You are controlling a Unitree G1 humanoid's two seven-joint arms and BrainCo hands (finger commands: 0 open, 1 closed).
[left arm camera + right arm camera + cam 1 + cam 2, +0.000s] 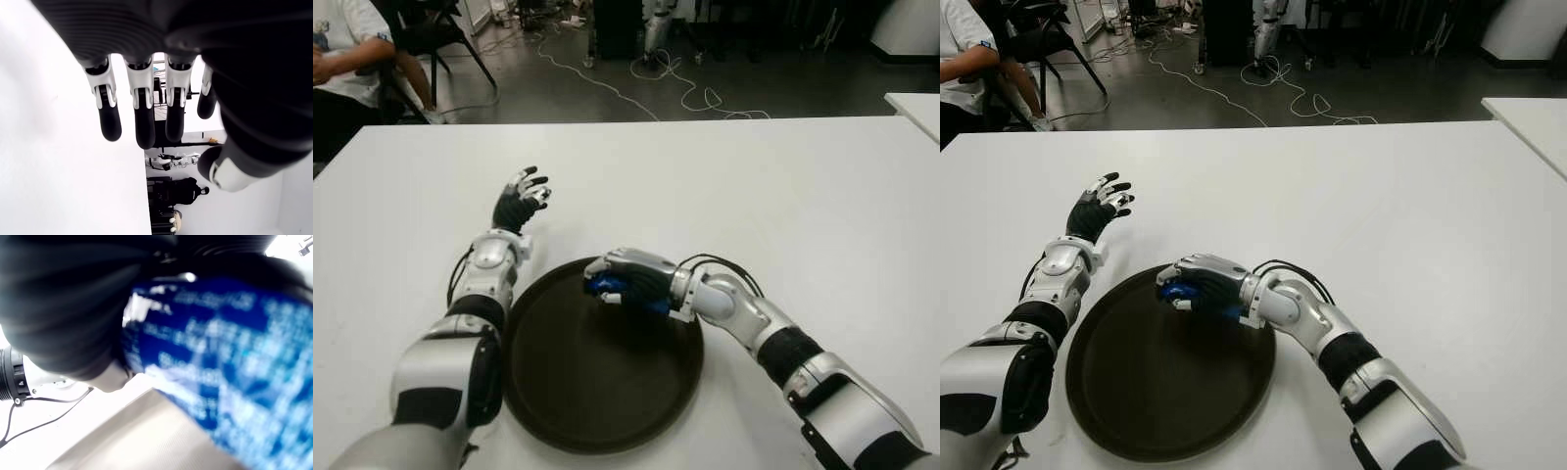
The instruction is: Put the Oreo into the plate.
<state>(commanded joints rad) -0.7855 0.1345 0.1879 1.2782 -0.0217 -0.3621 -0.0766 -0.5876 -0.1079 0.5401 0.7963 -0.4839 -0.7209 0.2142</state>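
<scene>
My right hand [625, 279] is curled around a blue Oreo pack [607, 286], holding it over the far part of the round dark plate [597, 401]. Up close in the right wrist view the blue wrapper [215, 362] fills the palm. I cannot tell whether the pack touches the plate. My left hand [522, 196] hovers with fingers spread over the white table [754, 186], just beyond the plate's far left rim, holding nothing; its fingers [139, 112] hang relaxed in the left wrist view.
A person sits on a chair [342, 59] beyond the table's far left corner. Cables [656, 88] trail over the floor behind the table. Another white table's corner [915, 108] shows at the far right.
</scene>
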